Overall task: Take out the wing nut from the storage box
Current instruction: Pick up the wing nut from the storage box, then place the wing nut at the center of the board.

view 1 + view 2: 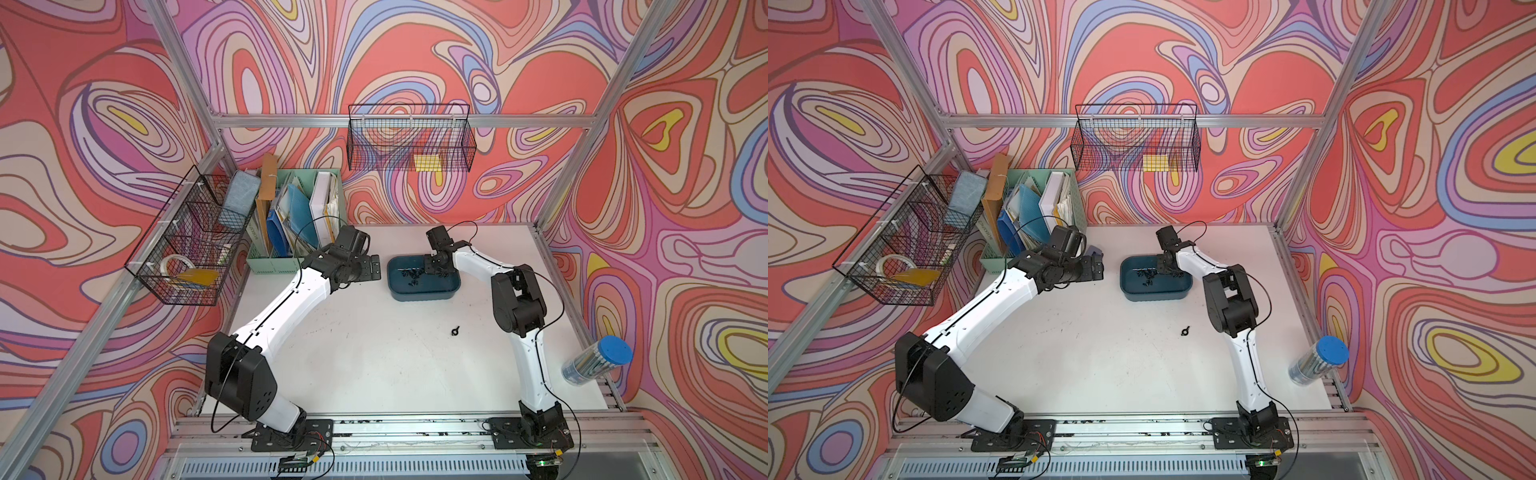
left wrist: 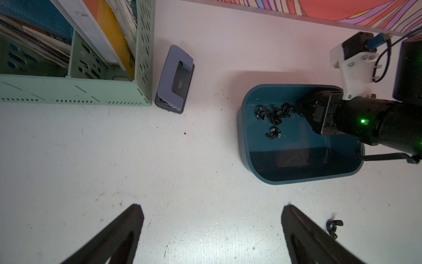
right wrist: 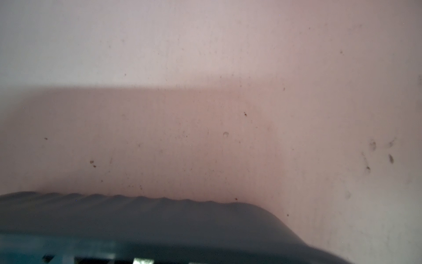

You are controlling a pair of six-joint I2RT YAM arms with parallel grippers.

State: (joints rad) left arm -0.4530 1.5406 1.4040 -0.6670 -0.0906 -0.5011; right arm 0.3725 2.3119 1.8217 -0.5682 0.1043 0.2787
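Right claw down in storage box beside wing nuts; width cannot tell. Left claw wide above table.

The white-and-black left arm is leaning forward from its base, elbow bent, and its wrist is pointing toward the dark teal-blue plastic storage box. The left hand is hovering just beside that box, clear of its rim, with its two black fingers standing wide apart and gripping nothing. The white-and-black right arm is arching over the box's opposite end, wrist tilting downward. The right hand is sitting inside the box, and its jaws are hidden.
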